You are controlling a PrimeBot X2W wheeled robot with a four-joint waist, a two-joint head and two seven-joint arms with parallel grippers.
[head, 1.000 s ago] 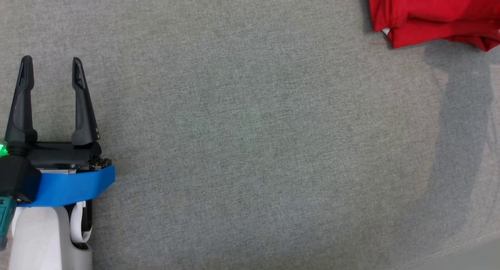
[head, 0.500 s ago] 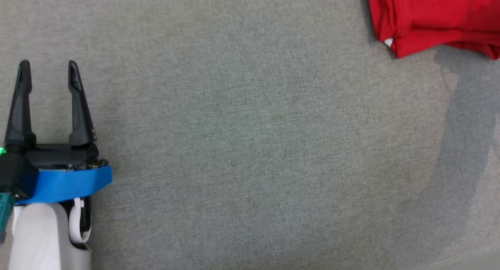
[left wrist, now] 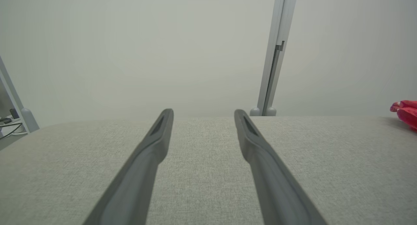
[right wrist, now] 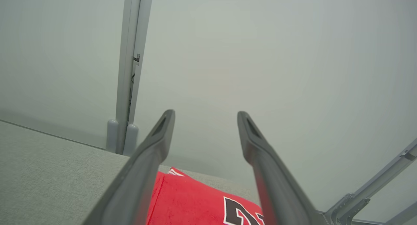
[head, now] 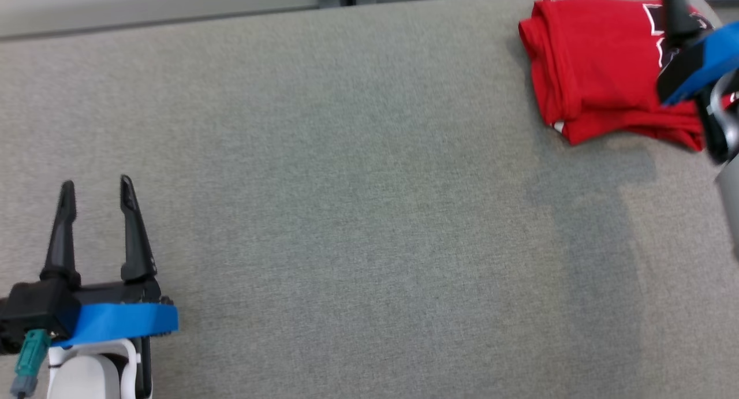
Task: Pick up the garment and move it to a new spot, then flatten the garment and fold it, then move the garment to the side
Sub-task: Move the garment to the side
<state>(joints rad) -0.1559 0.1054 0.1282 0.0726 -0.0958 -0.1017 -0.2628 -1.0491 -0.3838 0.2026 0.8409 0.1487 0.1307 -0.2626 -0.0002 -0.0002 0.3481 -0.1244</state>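
The garment (head: 594,70) is a red shirt with a black and white print, folded into a compact stack at the table's far right corner. Its edge also shows in the left wrist view (left wrist: 405,109). My right gripper (right wrist: 203,116) hovers over the garment (right wrist: 189,199), open with nothing between its fingers. In the head view one of its fingers (head: 674,15) and its blue-taped wrist overlap the garment's right part. My left gripper (head: 97,183) stands open and empty at the near left, far from the garment, with its fingers (left wrist: 156,143) pointing across the table.
The table (head: 358,214) is covered in grey fabric, and its far edge (head: 173,23) meets a pale wall. A grey post (left wrist: 272,75) stands behind it. Cables (left wrist: 8,124) lie off the left end, and a metal frame (right wrist: 374,195) stands off the right corner.
The head camera has swung, so the whole picture has shifted down and the table's far edge shows. The right arm has come into view over the garment.
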